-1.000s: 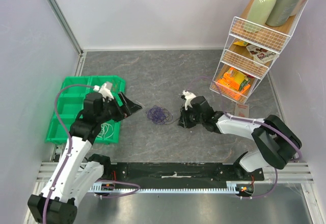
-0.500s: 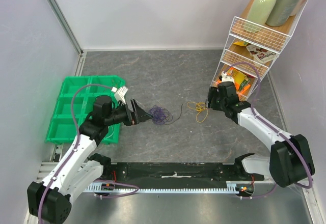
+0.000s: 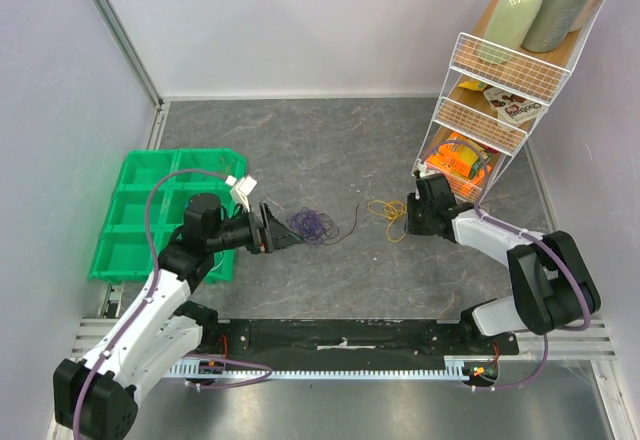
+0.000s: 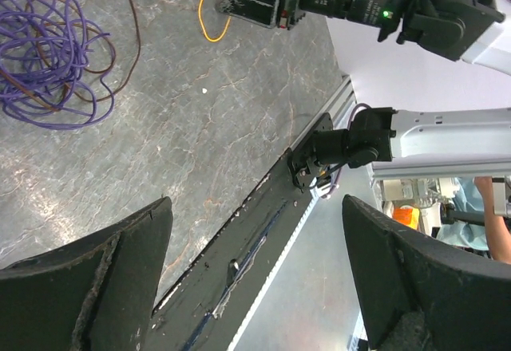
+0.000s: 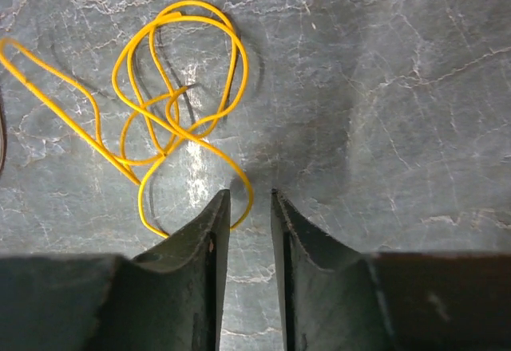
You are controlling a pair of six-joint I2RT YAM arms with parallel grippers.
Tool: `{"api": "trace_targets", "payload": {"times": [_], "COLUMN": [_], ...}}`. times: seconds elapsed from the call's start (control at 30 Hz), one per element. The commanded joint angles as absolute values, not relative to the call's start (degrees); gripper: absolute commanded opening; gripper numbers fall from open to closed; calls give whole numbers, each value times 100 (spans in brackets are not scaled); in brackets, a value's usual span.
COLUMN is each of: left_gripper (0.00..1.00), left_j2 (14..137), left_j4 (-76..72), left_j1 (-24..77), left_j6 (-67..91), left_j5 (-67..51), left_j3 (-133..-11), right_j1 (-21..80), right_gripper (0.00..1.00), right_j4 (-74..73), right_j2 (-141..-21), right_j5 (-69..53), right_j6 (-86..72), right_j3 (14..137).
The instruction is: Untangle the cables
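Observation:
The cables lie apart on the grey table. A purple bundle (image 3: 313,225) (image 4: 48,56) with a thin dark wire (image 4: 134,40) through it sits mid-table. A loose yellow cable (image 3: 386,212) (image 5: 172,104) lies to its right. My left gripper (image 3: 284,232) (image 4: 255,287) stands wide open just left of the purple bundle, with nothing between its fingers. Low at the yellow cable's right edge is my right gripper (image 3: 406,218) (image 5: 249,198). Its jaws are narrowly apart. The cable's nearest loop curves into that gap at the left fingertip (image 5: 215,207), not pinched.
A green compartment bin (image 3: 135,210) stands at the left behind my left arm. A white wire rack (image 3: 490,110) with bottles and snack packs stands at the back right, close behind my right arm. A black rail (image 3: 340,338) runs along the near edge.
My right gripper moved rightward from mid-table to beside the yellow cable, with jaws narrowing. My left gripper swung from the bin toward the purple bundle.

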State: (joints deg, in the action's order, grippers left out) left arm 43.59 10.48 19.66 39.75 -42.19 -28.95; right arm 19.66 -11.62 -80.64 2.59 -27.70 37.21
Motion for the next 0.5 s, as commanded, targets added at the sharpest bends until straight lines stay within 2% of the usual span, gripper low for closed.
{"api": "trace_targets", "payload": {"times": [0.0, 0.07, 0.2, 0.33, 0.47], "left_gripper": [92, 92, 93, 77, 74], "left_j2": [4412, 4465, 4482, 4596, 4947], "left_j4": [660, 528, 317, -235, -667], "left_j1": [2056, 2118, 2259, 2417, 2741], "left_j6": [4060, 4183, 4306, 4473, 4492], "left_j5": [-4474, -4439, -4272, -4315, -4281], "left_j3": [-2883, -2874, -2865, -2865, -2970], "right_j1": [2056, 2179, 2443, 2531, 2549], "right_gripper": [26, 0, 0, 0, 0], "right_j4": [-773, -782, -791, -765, -878], "right_j2": [-8174, -8052, -7324, -6550, -6241], "right_j5": [193, 71, -526, -1615, -2670], "right_j6": [-2365, -2251, -2171, -2381, -2592], "right_j3": [3963, 4034, 4034, 4052, 4341]}}
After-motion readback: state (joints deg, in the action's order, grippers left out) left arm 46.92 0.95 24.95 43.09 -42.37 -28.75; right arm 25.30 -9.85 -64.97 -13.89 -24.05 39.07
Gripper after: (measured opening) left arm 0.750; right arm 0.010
